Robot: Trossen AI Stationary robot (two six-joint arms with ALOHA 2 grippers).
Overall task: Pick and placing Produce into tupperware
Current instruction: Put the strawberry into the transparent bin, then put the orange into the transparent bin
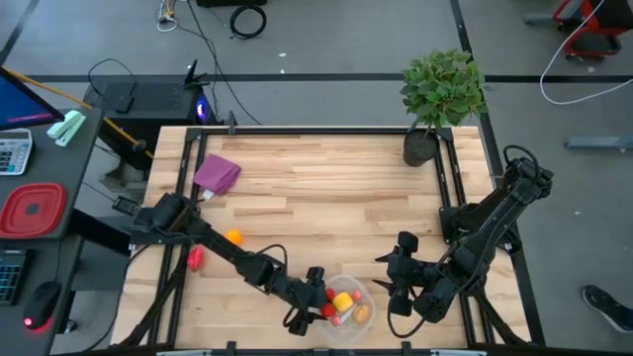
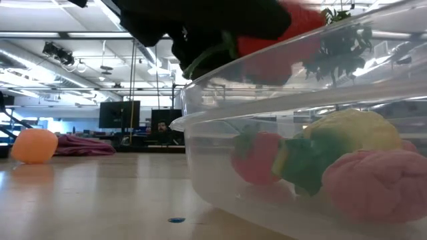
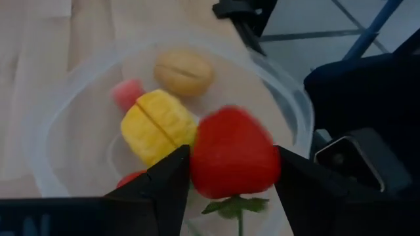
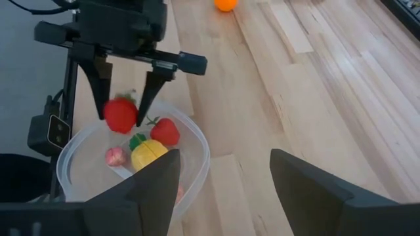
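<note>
The tupperware (image 1: 348,309) stands near the table's near edge, its clear wall (image 2: 280,167) filling the right part of the low view. In it lie a yellow piece (image 3: 157,124), a tan piece (image 3: 184,72), a pink piece (image 3: 128,92) and a red strawberry (image 4: 165,131). My left gripper (image 1: 316,295) hangs over the tub's left side, opening around another red strawberry (image 3: 233,160). My right gripper (image 1: 396,282) waits open just right of the tub, above the table. An orange piece (image 1: 233,236) and a red piece (image 1: 195,259) rest on the table farther left. My left gripper has the red strawberry's body (image 3: 197,164) between its two fingers (image 4: 146,98), which point down from above. The strawberry (image 4: 121,115) sits at the fingertips, lifted clear above the tub's inside, with its green leaves (image 3: 233,204) toward the wrist.
A folded purple cloth (image 1: 218,173) lies near the far left corner, and a potted plant (image 1: 440,94) stands at the far right corner. Bare wood (image 1: 326,198) spreads across the table's middle. A red lidded container (image 1: 32,211) sits off the table to the left.
</note>
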